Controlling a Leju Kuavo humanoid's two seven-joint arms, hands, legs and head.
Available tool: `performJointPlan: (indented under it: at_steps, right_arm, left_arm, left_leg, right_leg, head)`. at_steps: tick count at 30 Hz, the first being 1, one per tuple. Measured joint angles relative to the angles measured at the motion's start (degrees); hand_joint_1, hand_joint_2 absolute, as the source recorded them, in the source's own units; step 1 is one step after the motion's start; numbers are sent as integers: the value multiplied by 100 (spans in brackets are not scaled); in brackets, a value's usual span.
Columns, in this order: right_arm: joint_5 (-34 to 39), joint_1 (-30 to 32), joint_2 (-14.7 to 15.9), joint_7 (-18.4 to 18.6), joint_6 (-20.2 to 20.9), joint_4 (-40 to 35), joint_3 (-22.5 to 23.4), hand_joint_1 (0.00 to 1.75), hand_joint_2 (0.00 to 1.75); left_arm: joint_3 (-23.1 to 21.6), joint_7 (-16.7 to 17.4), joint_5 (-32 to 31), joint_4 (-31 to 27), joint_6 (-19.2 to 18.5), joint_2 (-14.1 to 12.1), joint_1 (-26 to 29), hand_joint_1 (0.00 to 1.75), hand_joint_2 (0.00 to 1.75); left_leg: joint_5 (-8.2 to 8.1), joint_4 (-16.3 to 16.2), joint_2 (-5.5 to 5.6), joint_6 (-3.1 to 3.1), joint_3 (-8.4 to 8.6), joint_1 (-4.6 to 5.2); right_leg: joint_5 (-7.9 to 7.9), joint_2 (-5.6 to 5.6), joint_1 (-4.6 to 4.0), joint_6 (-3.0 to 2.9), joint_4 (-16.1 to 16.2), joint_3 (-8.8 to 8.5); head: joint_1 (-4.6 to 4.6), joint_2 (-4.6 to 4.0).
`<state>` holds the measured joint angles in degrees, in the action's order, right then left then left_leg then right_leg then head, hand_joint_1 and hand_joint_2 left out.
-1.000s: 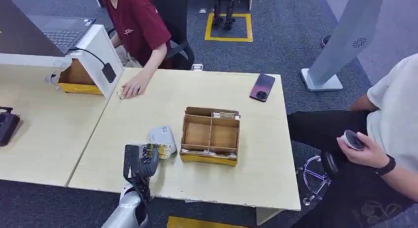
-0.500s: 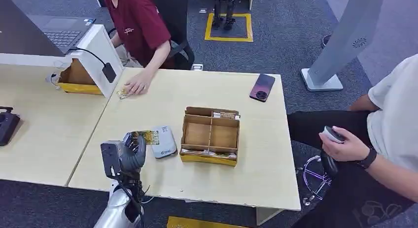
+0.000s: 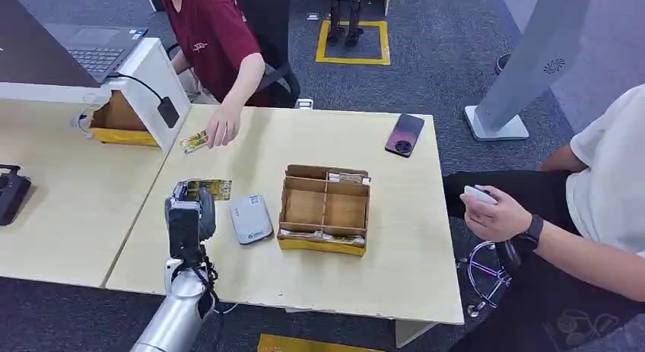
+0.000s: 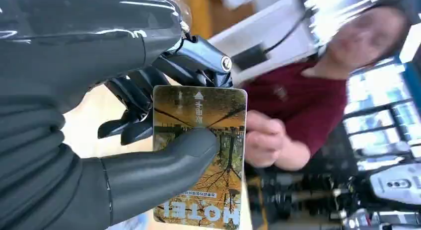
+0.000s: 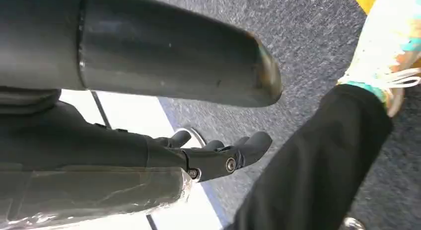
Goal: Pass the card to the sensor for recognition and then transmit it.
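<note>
Card: the card (image 4: 200, 155) is pinched in the left hand (image 3: 189, 219), raised above the near left part of the table (image 3: 251, 150), beside the grey sensor (image 3: 251, 218).
Left hand: thumb (image 4: 164, 163) presses across the card's face and dark fingers (image 4: 144, 91) back it from behind, so it grips the card firmly.
Wrist close-up: the left wrist view gives the printed face, a golden picture with "HOTEL" along one edge; from the head view the card (image 3: 207, 188) is just a small yellowish patch past the fingers.
Right hand: the right hand (image 5: 218, 153) hangs over grey carpet with fingers loosely spread and nothing in it.
Change: half a second ago the left hand was lower and nearer the table's front edge with the card over the sensor; now it has lifted and moved further onto the table, and the sensor lies uncovered.
Person in red: the person in red's hand (image 3: 223, 128) has risen off the table and a second card (image 3: 193, 142) lies on the table beside it.
Around: a cardboard divider box (image 3: 325, 210) sits right of the sensor, a dark phone (image 3: 404, 134) lies near the far right corner.
Seated person: the seated person's hand (image 3: 498, 215) at right holds a small white object.
</note>
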<state>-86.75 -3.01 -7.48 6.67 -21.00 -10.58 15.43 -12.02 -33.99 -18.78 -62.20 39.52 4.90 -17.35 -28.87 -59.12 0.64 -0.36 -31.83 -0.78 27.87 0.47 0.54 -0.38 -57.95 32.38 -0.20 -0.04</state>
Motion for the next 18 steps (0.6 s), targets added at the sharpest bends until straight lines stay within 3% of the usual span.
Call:
performJointPlan:
  at_steps: [3, 6, 9, 11, 16, 17, 18]
  right_arm:
    - [0, -101, 0, 2, 126, -13, -140, 0, 0]
    - [0, -160, 0, 4, 140, -28, -247, 0, 0]
    - [0, -182, 0, 20, 137, -37, -297, 0, 0]
    - [0, -190, 0, 22, 137, -44, -330, 0, 0]
    - [0, -194, 0, 37, 135, -50, -382, 0, 0]
    - [0, -195, 0, 37, 135, -50, -387, 0, 0]
    - [0, -195, 0, 37, 135, -50, -391, 0, 0]
  left_arm:
    - [813, -196, -1883, 566, 30, 111, -546, 175, 175]
    - [1692, -365, -2826, 1005, 37, 262, -947, 175, 175]
    - [2394, -527, -3099, 1277, 37, 429, -1167, 175, 175]
    - [2630, -570, -3116, 1378, 37, 496, -1229, 175, 175]
    - [2854, -583, -3029, 1556, 39, 619, -1285, 175, 175]
    - [2858, -583, -3005, 1577, 39, 623, -1288, 0, 175]
    - [2858, -583, -2985, 1601, 39, 625, -1293, 0, 175]
  left_leg:
    - [4, 0, -1, -3, 2, 0]
    - [6, 0, -9, -6, 5, 0]
    - [6, -1, -6, -6, 3, 0]
    - [6, -1, -6, -6, 2, 1]
    - [5, -1, -5, -5, -3, 1]
    - [5, -1, -5, -5, -3, 1]
    - [5, -1, -5, -5, -3, 1]
  right_leg:
    - [-7, 1, 0, -3, -1, 1]
    - [-10, 9, 0, -7, -1, 2]
    - [-9, 8, 0, -7, -1, 3]
    - [-9, 7, 0, -6, 0, 4]
    - [-9, 6, 0, -6, 1, 9]
    - [-9, 6, 0, -6, 1, 9]
    - [-9, 6, 0, -6, 1, 9]
  head:
    - [0, 0]
    - [-2, 0]
    - [-2, 0]
    - [0, 0]
    - [0, 0]
    - [0, 0]
    - [0, 0]
